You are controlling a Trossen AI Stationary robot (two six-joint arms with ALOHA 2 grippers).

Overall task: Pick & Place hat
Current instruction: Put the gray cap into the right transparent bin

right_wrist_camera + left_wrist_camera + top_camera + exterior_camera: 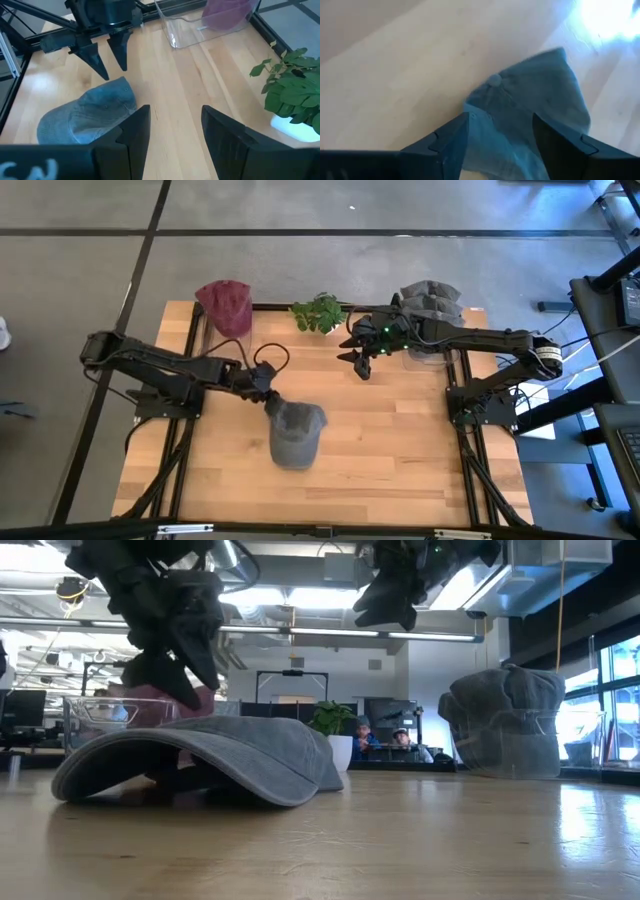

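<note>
Light wooden plank tabletop (380, 450) fills the foreground, bounded by a dark metal frame, and carries all items noted below.

Left dark six-joint arm (160, 370) reaches from the left edge toward the centre. Right dark six-joint arm (470, 340) reaches from the right edge toward the far centre.

Grey-blue denim baseball cap (296, 432) lies flat on the tabletop near the centre, brim toward the near edge, crown button uppermost (494, 80). In the low view it rests as a shallow arch on the wood (200, 762).

Stack of grey denim caps (432, 302) stands at the far right corner; the low view shows it upright (505, 720). Clear plastic bin holding a maroon cloth cap (226, 308) stands at the far left corner, also seen in the right wrist view (210, 22). Small green leafy plant in a white pot (318, 313) stands at the far edge between bin and stack.

Left claw (268, 395) hangs just above the far rim of the grey-blue cap, fingers spread apart and grasping nothing; the right wrist view shows both tips clear of the fabric (107, 62).

Right claw (360, 365) is raised above bare wood, near the plant and well apart from the cap, fingers released and holding nothing.
</note>
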